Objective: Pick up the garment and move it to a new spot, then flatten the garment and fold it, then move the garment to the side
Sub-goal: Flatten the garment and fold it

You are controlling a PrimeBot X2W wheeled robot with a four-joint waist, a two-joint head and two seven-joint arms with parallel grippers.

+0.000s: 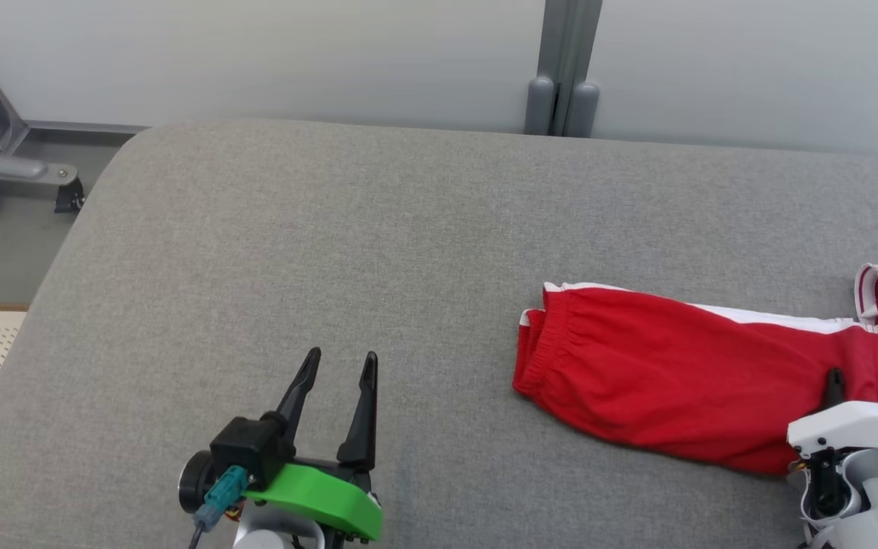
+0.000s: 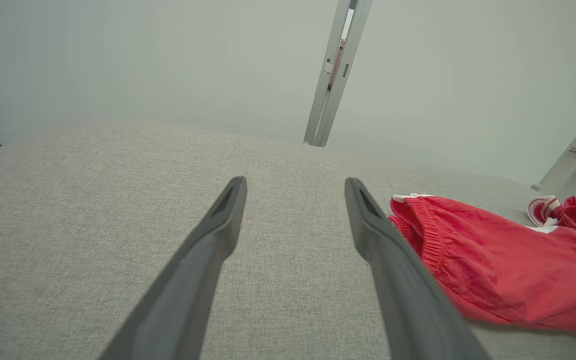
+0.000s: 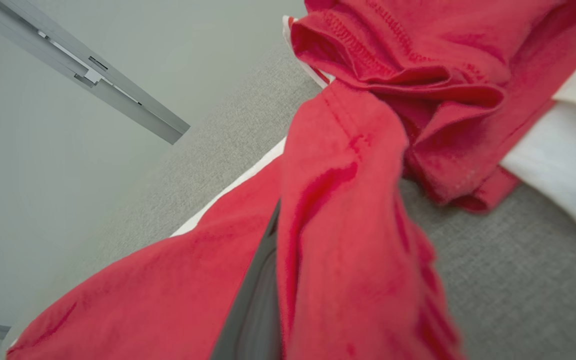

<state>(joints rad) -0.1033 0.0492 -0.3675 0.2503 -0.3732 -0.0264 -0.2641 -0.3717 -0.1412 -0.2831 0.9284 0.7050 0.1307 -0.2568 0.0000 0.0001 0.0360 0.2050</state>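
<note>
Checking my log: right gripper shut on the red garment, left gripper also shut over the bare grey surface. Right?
No: the left gripper is open, as the left wrist view shows. The right gripper is shut on the red garment.

**Left side open, right side covered**

The grey cushion (image 1: 271, 244) lies bare across its left and far parts, free for passage. The red garment (image 1: 675, 374) covers the near right. Past the far edge a wall (image 1: 256, 53) and a grey post (image 1: 563, 76) close the way.
</note>
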